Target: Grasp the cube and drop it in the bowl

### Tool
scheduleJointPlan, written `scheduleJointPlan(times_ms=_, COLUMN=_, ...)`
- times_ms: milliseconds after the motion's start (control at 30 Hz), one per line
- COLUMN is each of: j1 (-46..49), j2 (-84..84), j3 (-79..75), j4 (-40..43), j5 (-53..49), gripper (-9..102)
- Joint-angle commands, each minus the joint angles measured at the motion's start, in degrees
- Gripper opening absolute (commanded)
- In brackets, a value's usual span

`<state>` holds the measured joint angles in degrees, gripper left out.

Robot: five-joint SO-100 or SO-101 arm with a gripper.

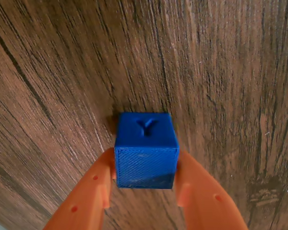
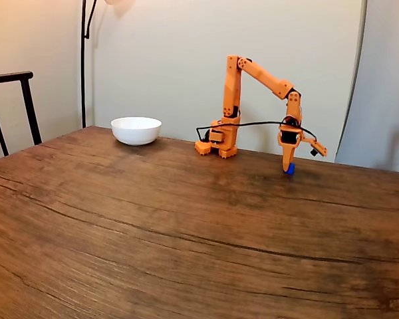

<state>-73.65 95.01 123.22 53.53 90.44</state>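
Note:
In the wrist view the bright-blue cube (image 1: 146,153), with a Y mark on its top face, sits between my two orange fingers (image 1: 97,191), which press against its left and right sides. My gripper (image 1: 146,165) is shut on it, low over the wooden table. The fixed view has the gripper (image 2: 288,165) pointing straight down at the right of the arm's base, the cube (image 2: 290,170) at its tip touching or just above the table. The white bowl (image 2: 136,130) stands far off to the left of the base, near the table's back edge.
The orange arm's base (image 2: 217,143) stands at the back of the wooden table (image 2: 186,232), with a black cable looping from it to the wrist. A dark chair (image 2: 12,106) and a lamp pole (image 2: 84,60) stand at the left, behind the table.

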Motion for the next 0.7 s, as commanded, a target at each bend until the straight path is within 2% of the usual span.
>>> scheduleJointPlan(times_ms=0, j1=0.2, j2=-1.5, j3=-0.4, j4=-0.5, j5=0.5, gripper=9)
scheduleJointPlan(times_ms=267, j1=0.3, j2=-4.8, j3=-1.1, j4=-3.8, j5=0.6, gripper=7)
scheduleJointPlan(times_ms=667, j1=2.7, j2=-0.3, j3=-3.4, j4=-1.4, j5=1.0, gripper=7)
